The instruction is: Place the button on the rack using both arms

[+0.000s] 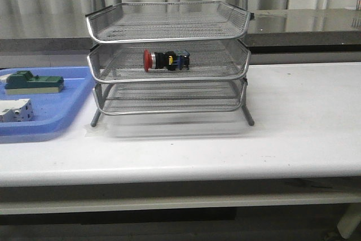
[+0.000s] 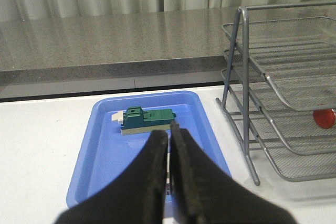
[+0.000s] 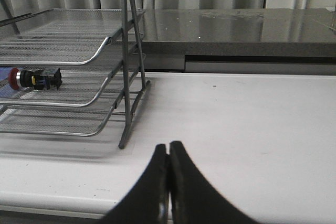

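Button (image 1: 165,60): lying on its side in the middle tray of the rack (image 1: 169,12). We judge it light, rigid, smooth-capped; best gripped across the black body. Left gripper (image 2: 169,145) and right gripper (image 3: 168,153): fingers together, empty, well clear.

One rack (image 1: 169,60) with three mesh trays stands on the table, holding one button (image 1: 165,60). One blue tray (image 1: 39,105) carries two blocks: one green-and-beige block (image 1: 32,82) and one white block (image 1: 14,110). Two grippers show, one per wrist view.
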